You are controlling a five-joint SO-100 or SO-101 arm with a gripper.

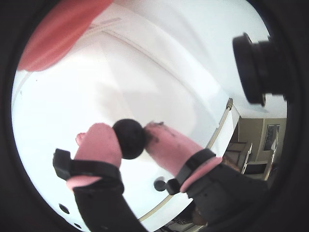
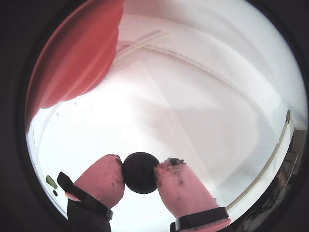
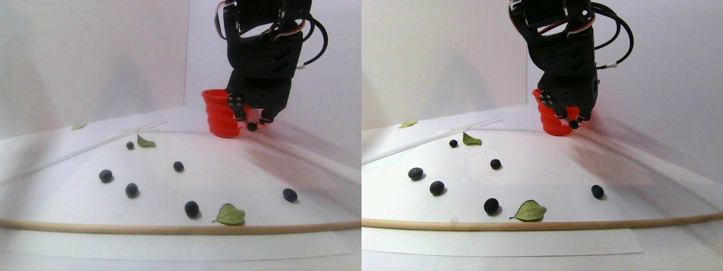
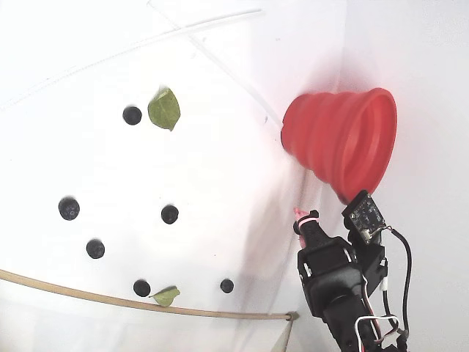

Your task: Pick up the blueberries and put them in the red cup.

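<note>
A single dark blueberry (image 2: 140, 172) is pinched between the two pink fingertips (image 2: 102, 180) of the gripper (image 1: 129, 138), seen close up in both wrist views. The berry is held clear of the white table surface (image 2: 159, 111), with one pad pressed against each side of it. Dark smudges are seen on the inner face of the pad on the right of a wrist view.

In the stereo pair view, the black arm (image 3: 264, 51) is seen reaching down from above, and the gripper is placed just in front of the red cup (image 3: 218, 114), near its lower half. The cup is standing upright at the back of the white sheet (image 3: 169, 186), close to the rear wall. In both wrist views, the cup's red side is seen at the upper left.

Six loose blueberries (image 3: 131, 189) are scattered over the sheet, well apart from the cup. Three green leaves (image 3: 229, 214) are also visible: one near the front edge, one beside the farthest loose berry, and one off to the far left. A thin wooden rod (image 3: 169, 228) is laid across the front of the sheet.

In the fixed view, the cup (image 4: 342, 141) is seen at the right, with the gripper just below it.
</note>
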